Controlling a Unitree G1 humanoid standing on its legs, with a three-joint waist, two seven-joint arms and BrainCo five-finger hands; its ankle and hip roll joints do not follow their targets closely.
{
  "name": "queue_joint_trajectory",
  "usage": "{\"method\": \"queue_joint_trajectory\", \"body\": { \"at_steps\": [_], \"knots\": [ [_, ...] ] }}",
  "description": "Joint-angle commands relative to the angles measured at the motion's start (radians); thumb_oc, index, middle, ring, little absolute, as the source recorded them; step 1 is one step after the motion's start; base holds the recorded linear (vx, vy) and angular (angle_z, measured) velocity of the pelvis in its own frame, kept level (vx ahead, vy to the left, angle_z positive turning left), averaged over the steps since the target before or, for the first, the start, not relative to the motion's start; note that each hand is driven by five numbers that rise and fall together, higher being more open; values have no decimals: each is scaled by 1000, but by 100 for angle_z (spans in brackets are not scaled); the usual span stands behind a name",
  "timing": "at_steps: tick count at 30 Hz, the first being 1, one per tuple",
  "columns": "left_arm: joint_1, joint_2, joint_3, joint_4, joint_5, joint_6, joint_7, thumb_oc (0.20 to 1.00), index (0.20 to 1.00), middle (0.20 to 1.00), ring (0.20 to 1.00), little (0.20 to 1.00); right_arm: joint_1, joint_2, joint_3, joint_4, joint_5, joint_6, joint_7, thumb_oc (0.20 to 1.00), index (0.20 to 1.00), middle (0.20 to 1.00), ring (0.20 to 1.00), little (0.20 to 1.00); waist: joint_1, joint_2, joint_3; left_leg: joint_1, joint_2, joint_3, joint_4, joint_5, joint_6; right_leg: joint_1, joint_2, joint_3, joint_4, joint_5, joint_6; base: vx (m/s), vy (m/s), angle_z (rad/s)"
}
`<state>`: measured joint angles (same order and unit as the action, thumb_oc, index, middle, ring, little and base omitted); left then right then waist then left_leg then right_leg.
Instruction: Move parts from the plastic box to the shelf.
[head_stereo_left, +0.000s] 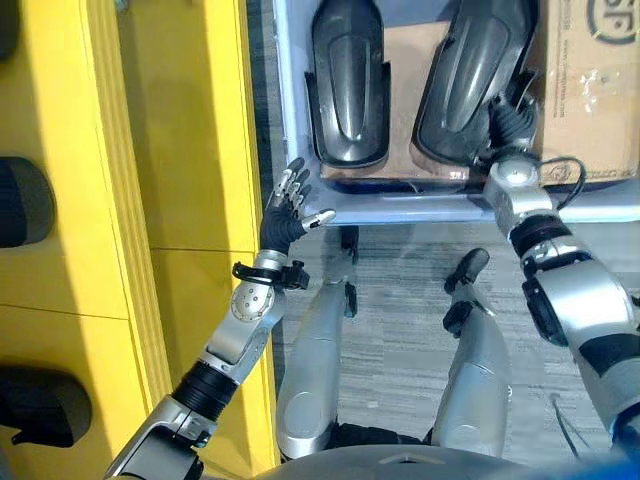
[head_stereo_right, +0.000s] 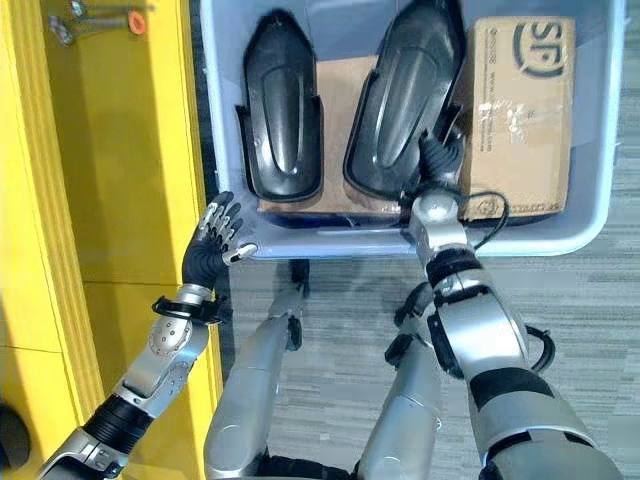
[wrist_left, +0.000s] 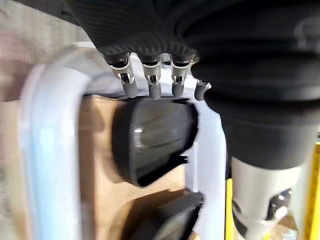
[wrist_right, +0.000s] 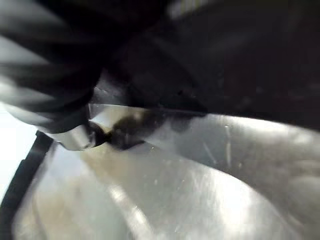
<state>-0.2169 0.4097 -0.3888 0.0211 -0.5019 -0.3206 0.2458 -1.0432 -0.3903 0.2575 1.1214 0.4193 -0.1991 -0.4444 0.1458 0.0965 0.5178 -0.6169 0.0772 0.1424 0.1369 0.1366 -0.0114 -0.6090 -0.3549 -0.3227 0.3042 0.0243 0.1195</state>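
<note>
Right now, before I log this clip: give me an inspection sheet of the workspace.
Surface: grey floor.
Job's things: two black parts in the plastic box; yellow shelf beside it.
Clutter: cardboard box in the plastic box; tools on the shelf.
Hands: left hand open, by the box's corner; right hand on the right-side part, fingers hidden.
Cables: nothing seen.
Surroundings: nothing seen.

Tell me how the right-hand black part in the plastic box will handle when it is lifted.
The black part looks like a rigid moulded shell, so it should probably keep its shape. Its glossy curved surface may be slippery under the right hand. Being long and leaning on the cardboard box, it could swing or tilt if lifted from one end.
</note>
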Motion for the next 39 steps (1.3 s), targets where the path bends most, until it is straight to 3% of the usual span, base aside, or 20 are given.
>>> {"method": "queue_joint_trajectory", "body": {
  "at_steps": [1,2,8,20,26,32,39],
  "knots": [
    [19,8,5,-50,-21,-44,-8,1000,1000,1000,1000,1000,52,-5,12,-53,18,-33,-22,200,200,200,200,200,-16,13,2,113,-10,-11,47,-194,-35,99,48,31,-126,35,38,-77,-16,-10],
    [22,13,8,-52,-23,-43,-9,1000,1000,1000,1000,1000,55,-7,9,-64,14,-34,-26,200,200,200,200,200,-20,7,2,115,-12,-2,37,-170,-27,105,45,22,-143,60,29,-81,-11,-7],
    [38,22,21,-58,-29,-41,-18,1000,1000,1000,1000,1000,60,-6,-11,-115,21,-48,-29,200,200,200,200,200,-17,-7,-4,202,-9,2,3,-162,-29,191,48,11,-178,71,33,-14,-6,-3],
    [106,43,72,-60,-39,-32,-52,1000,1000,1000,1000,1000,124,12,-27,-383,2,-84,-19,200,200,200,200,200,-22,-39,-102,342,7,5,-107,-118,-42,309,72,-6,-253,92,36,31,-18,-4],
    [153,53,103,-53,-37,-24,-72,1000,1000,1000,1000,1000,193,60,-31,-524,19,-106,13,200,200,200,200,200,-27,-55,-160,400,21,8,-142,-107,-48,361,87,-6,-282,91,34,35,-19,-2],
    [213,51,144,-50,-33,-7,-95,1000,1000,1000,1000,1000,319,125,-2,-692,63,-118,91,200,200,200,200,200,-42,-64,-222,459,36,19,-159,-102,-55,409,94,-2,-288,77,30,37,-29,-4],
    [291,33,213,-38,-26,7,-109,1000,1000,1000,1000,1000,493,152,48,-856,33,-100,169,200,200,200,200,200,-58,-62,-284,544,79,14,-159,-105,-64,463,118,0,-203,-11,8,35,-79,-2]
  ]
}}
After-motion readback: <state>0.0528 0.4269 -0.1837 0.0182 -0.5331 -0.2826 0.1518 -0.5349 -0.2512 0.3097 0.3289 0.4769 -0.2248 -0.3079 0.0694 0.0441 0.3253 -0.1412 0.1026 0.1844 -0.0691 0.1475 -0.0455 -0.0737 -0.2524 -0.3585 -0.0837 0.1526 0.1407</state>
